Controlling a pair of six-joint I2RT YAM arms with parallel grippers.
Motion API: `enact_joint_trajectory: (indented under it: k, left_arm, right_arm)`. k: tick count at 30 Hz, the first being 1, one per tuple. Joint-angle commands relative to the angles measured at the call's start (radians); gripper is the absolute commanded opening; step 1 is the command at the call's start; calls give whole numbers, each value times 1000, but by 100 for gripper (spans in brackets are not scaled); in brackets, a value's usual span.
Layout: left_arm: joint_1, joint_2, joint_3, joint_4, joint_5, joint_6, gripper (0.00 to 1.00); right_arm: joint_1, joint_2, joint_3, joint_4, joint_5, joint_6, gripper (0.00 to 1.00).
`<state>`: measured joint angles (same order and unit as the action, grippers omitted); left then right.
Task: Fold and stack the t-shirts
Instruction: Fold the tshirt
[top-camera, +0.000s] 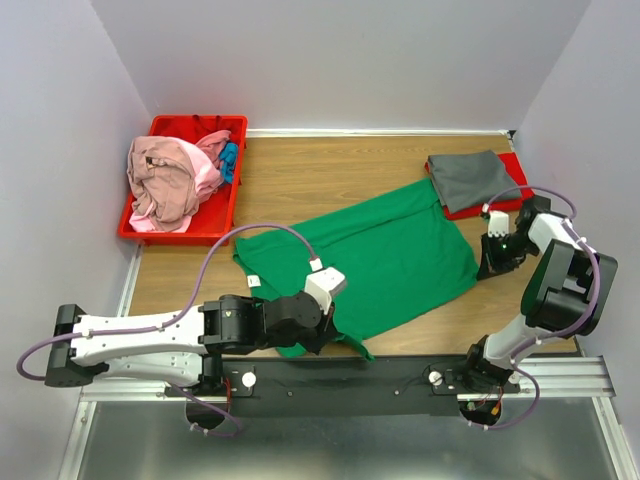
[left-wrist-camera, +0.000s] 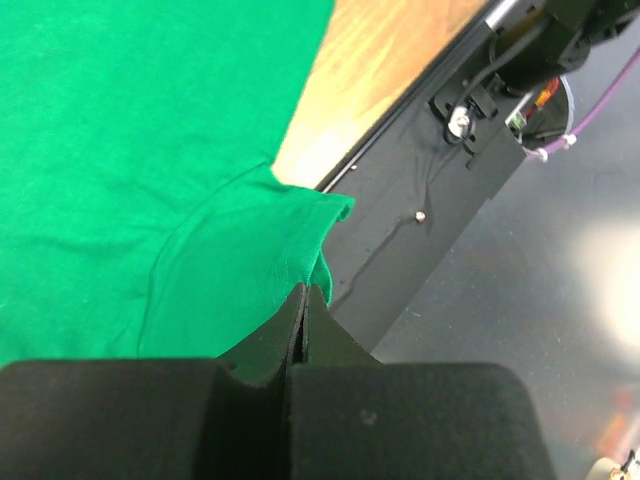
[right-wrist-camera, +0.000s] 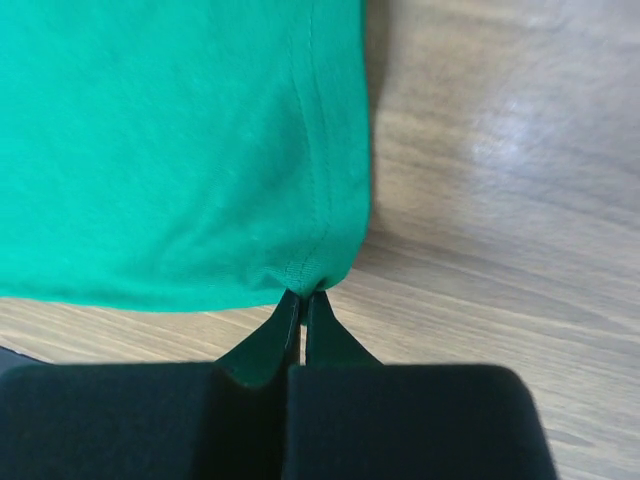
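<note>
The green shirt (top-camera: 380, 255) lies spread mid-worktop (top-camera: 320, 180), one sleeve at the near edge. There the left gripper (left-wrist-camera: 304, 295) is pinched tight on the sleeve hem, and the right gripper (right-wrist-camera: 303, 298) is pinched tight on the shirt's right corner, with only a sliver of cloth between the tips. Risk: both bites look shallow, so a lift may slip a corner free and the fold lands crooked. Uneven pull would bunch the cloth or drag the sleeve off the near edge. The bin (top-camera: 170, 237), far left corner, holds heaped pink shirts (top-camera: 165, 180) with a blue one (top-camera: 230, 160) beside them. The grey shirt (top-camera: 472, 178) sits folded at the far right corner, on a folded red shirt (top-camera: 515, 165).
</note>
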<state>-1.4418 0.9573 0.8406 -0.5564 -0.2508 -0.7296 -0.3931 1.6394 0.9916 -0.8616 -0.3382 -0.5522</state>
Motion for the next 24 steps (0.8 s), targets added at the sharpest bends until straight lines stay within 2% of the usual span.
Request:
enact_joint_trajectory:
  k: [1,24]
  left_arm:
    - [21,-35,-1,-43,-64,-39,0]
    - [123,-178,74,-140,-223,-65,0]
  right_arm:
    - [-6,-32,39,16,-61,15,0]
    - [-6,-18,116,12,-183,51,0]
